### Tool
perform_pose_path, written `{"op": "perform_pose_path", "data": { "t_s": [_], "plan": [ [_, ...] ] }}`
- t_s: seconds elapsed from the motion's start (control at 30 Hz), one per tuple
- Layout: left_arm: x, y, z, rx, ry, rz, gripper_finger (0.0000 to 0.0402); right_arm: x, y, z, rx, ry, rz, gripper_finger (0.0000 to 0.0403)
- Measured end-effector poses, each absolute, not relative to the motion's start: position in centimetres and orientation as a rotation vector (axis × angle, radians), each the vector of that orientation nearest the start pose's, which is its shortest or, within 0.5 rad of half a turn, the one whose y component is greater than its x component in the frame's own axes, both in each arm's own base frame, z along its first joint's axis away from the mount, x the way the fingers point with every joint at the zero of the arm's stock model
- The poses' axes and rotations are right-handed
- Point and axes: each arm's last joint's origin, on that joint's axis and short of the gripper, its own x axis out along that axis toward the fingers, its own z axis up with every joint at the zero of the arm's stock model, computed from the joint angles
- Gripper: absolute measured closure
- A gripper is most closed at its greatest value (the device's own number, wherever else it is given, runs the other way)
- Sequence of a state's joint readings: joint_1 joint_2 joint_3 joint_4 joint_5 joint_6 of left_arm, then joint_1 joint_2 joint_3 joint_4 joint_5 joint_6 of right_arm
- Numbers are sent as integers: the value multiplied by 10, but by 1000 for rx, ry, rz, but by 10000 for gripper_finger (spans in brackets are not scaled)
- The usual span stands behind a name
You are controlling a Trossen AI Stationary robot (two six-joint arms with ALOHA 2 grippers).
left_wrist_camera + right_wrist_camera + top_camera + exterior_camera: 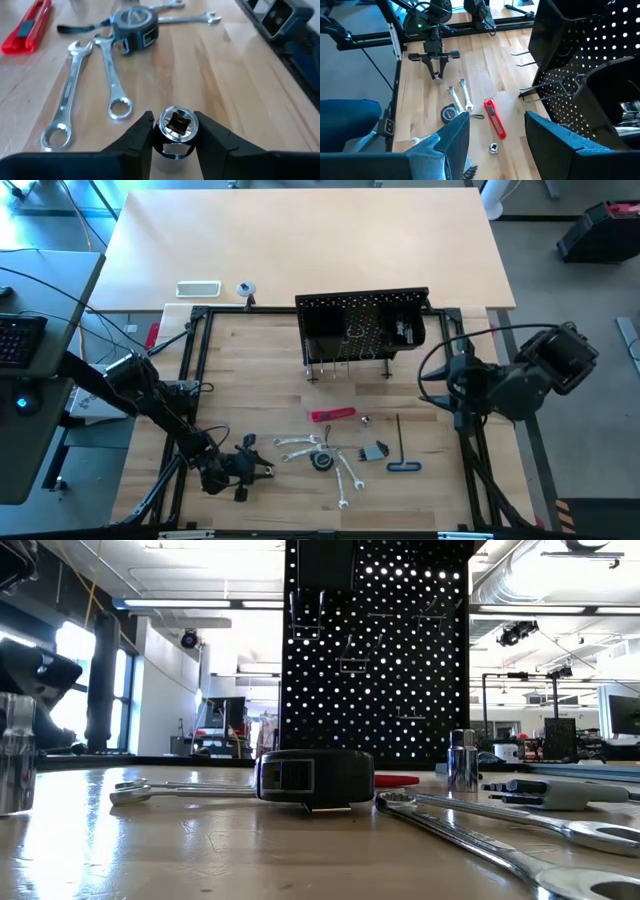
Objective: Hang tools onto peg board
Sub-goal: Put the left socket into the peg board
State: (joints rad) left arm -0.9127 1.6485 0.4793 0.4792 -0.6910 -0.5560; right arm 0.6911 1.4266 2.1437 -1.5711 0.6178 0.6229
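Four silver wrenches (296, 447), one red-handled tool (333, 415), one tape measure (321, 461), one peg board (362, 320), two arms (160, 402)

- peg board (362, 325): black perforated panel, upright on short legs at the desk's back, hooks on its face
- wrenches (300, 445): slim, silver, flat on the desk, fanned around a black tape measure (321, 461)
- red-handled tool (333, 415): flat, between board and wrenches
- L-key (401, 448): black, blue end, right of the wrenches
- silver socket (173, 131): upright between the left jaws

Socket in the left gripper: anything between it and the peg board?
The socket sits between the left gripper fingers. Toward the peg board lie the wrenches, tape measure and red tool, all flat on the table; lifted, nothing visible blocks it.
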Motion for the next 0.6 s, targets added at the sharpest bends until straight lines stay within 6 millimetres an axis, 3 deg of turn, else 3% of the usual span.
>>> {"op": "perform_pose_path", "data": {
  "t_s": [0.3, 0.6],
  "plan": [
    [183, -195, 121, -4, 420, -105, 303, 164, 138, 490, 74, 705, -97, 217],
    [198, -182, 164, 105, 258, -108, 303, 189, 186, 460, 12, 803, -91, 217]
  ]
}}
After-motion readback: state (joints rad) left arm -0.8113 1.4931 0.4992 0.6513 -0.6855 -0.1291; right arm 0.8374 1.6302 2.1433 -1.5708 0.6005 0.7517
